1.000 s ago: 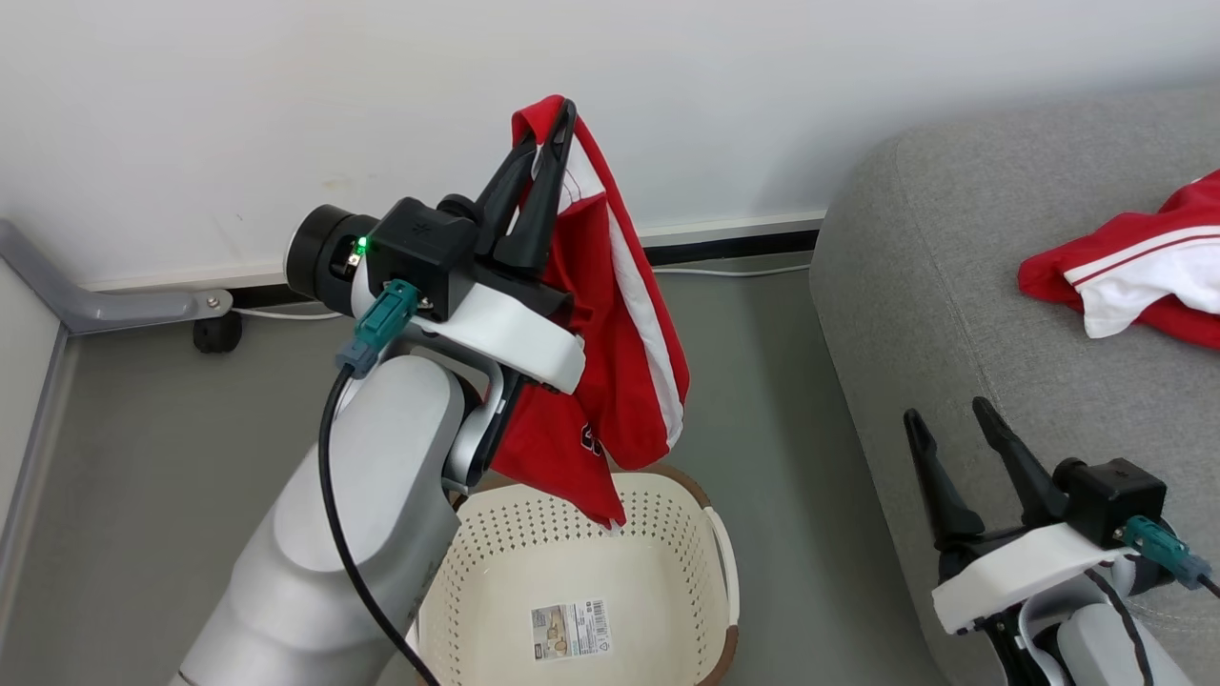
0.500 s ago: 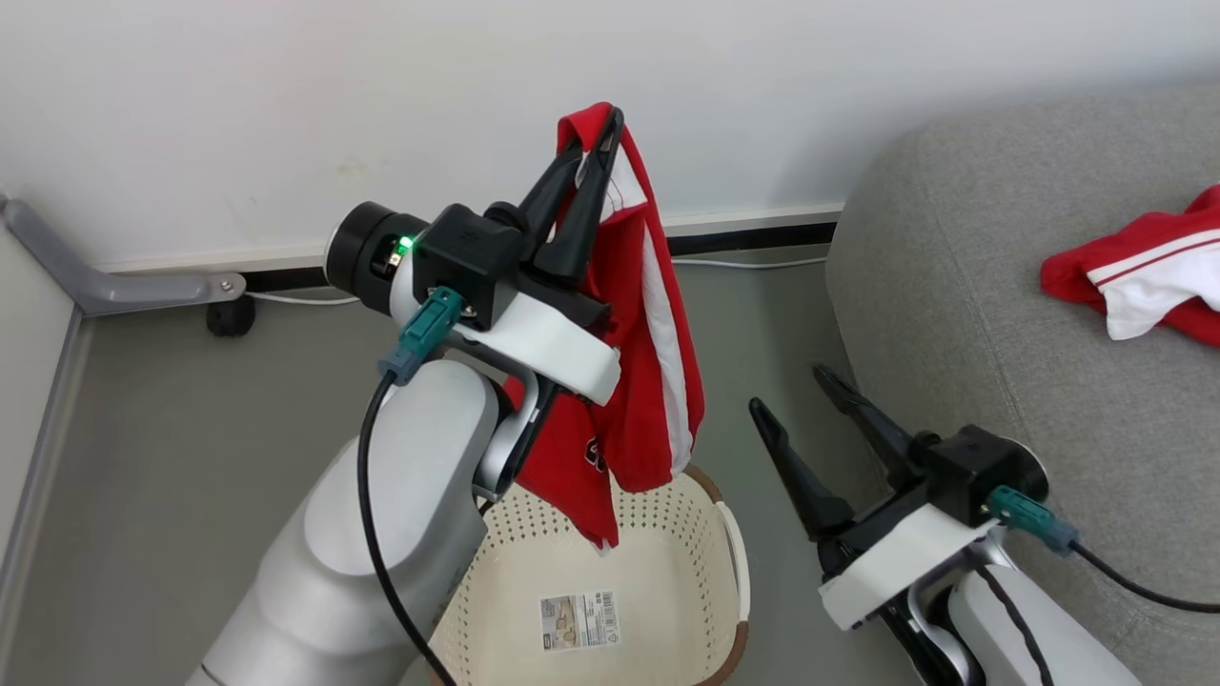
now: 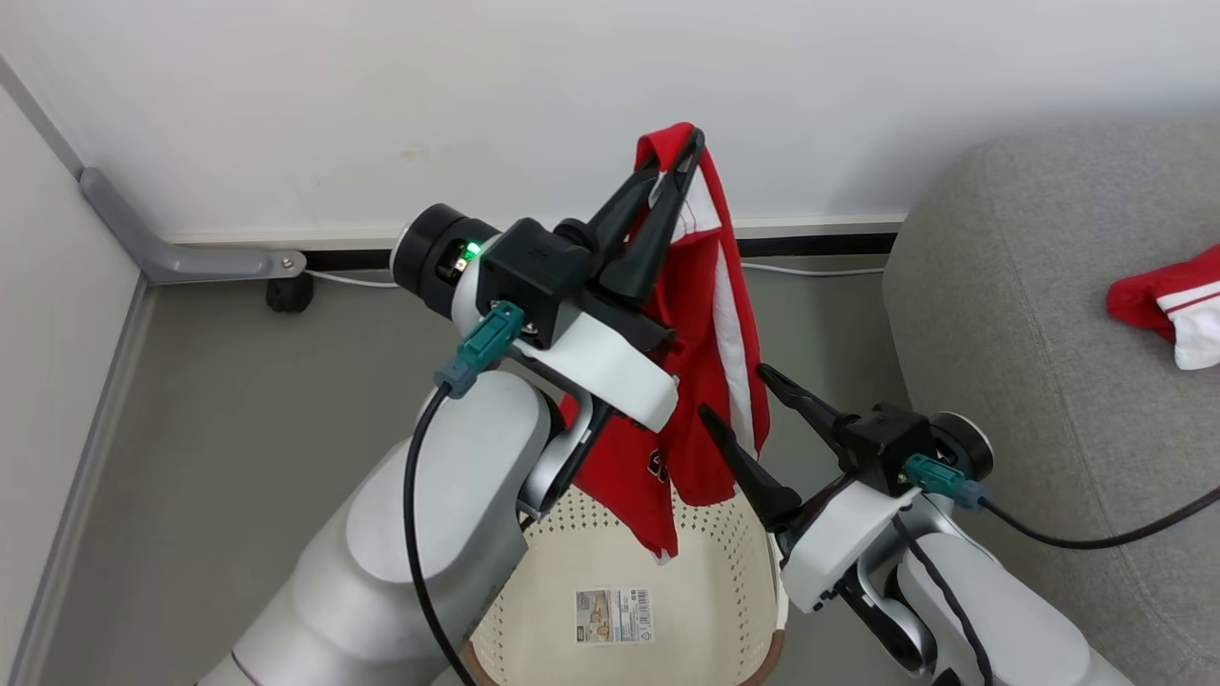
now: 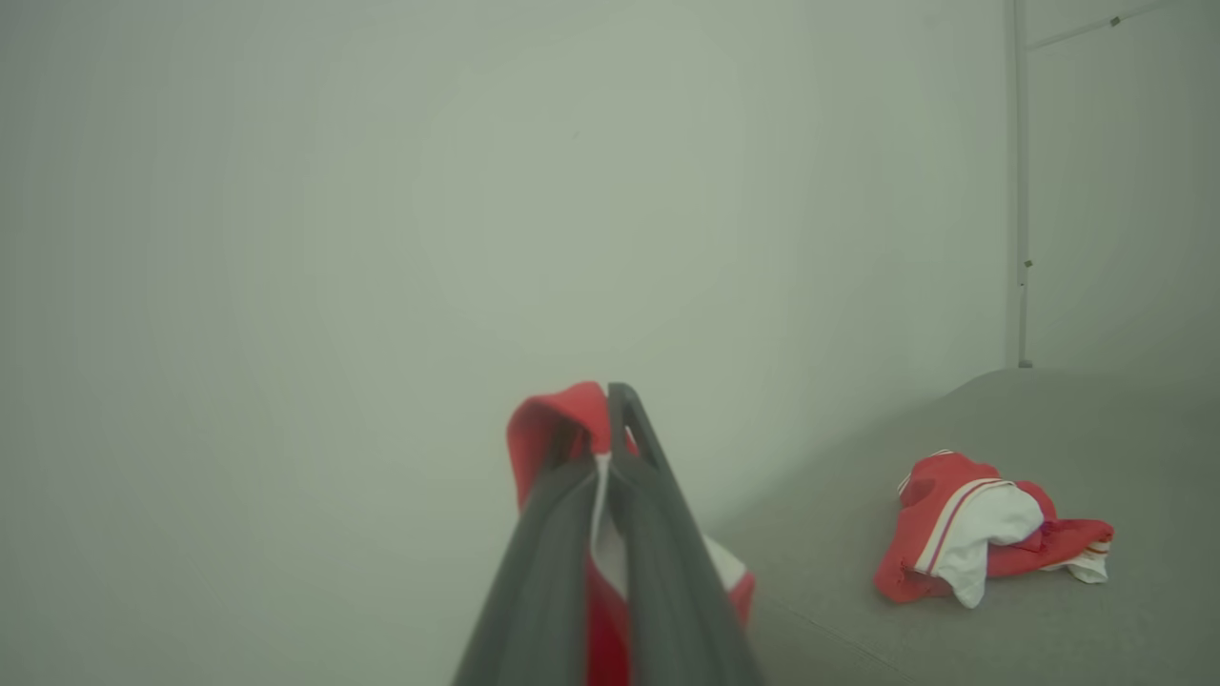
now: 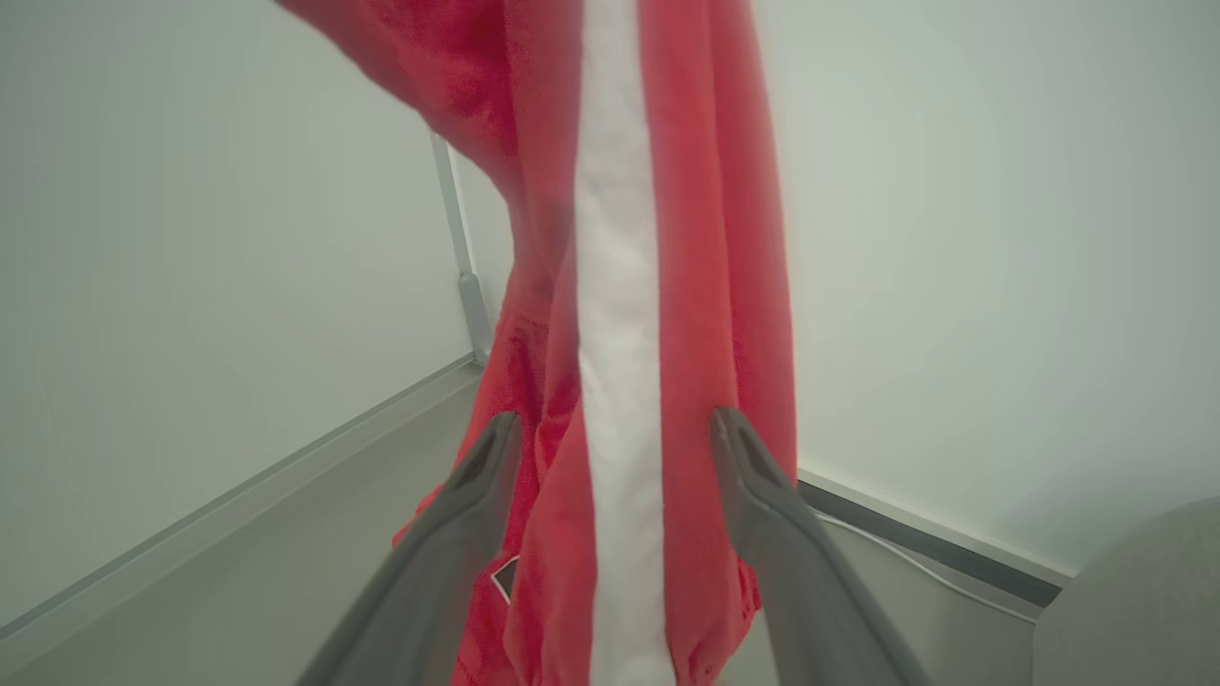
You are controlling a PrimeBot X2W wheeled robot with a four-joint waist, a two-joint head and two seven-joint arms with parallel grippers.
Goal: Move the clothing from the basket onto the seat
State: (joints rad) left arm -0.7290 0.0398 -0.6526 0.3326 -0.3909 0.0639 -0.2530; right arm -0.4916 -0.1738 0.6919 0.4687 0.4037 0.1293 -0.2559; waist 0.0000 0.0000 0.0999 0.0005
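Red garment (image 3: 717, 314), clenched in left hand (image 3: 681, 154), hangs before the released right hand (image 3: 734, 391), over basket (image 3: 558, 572).

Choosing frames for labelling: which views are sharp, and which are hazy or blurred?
Head view: sharp and evenly lit, the basket holes crisp. Left wrist view: hazy and washed out, the left gripper soft-edged. Right wrist view: the hanging garment close and blurred between the fingers of the right gripper.

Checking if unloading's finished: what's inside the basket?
Paper label on the basket floor. The left forearm hides its left side; the hanging red garment covers some back wall.
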